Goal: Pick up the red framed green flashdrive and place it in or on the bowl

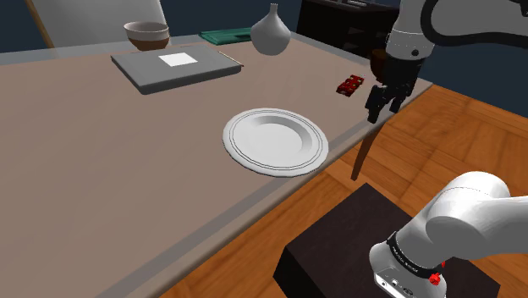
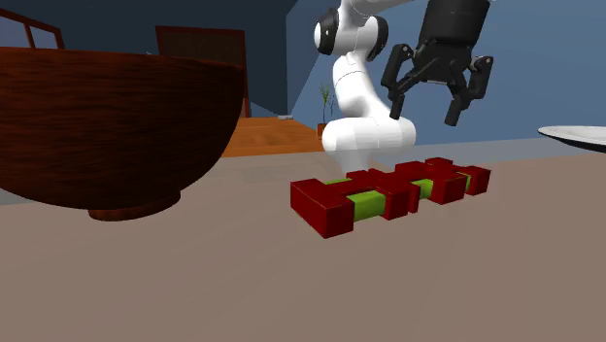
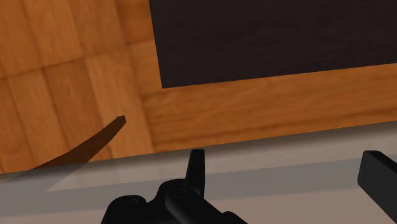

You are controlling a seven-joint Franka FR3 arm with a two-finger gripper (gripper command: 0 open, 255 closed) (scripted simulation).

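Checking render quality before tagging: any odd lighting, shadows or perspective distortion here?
Shoulder view: even light, soft shading on the white plate. Second exterior view: camera near table level, so the brown bowl looms large, cropped, beside the flashdrive. Wrist view: floor evenly lit.

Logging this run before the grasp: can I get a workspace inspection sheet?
Surface: beige table, flat; its edge runs past the stand.
Job's things: red-framed green flashdrive lies flat near the table edge, untouched; brown bowl stands upright near the table edge, close beside it.
Clutter: white plate, grey book with a white label, white vase, green flat item.
Grippers: hand open and empty, hovering over the table edge beside the flashdrive.
Cables: nothing seen.
Surroundings: wooden floor, dark stand, blue wall.
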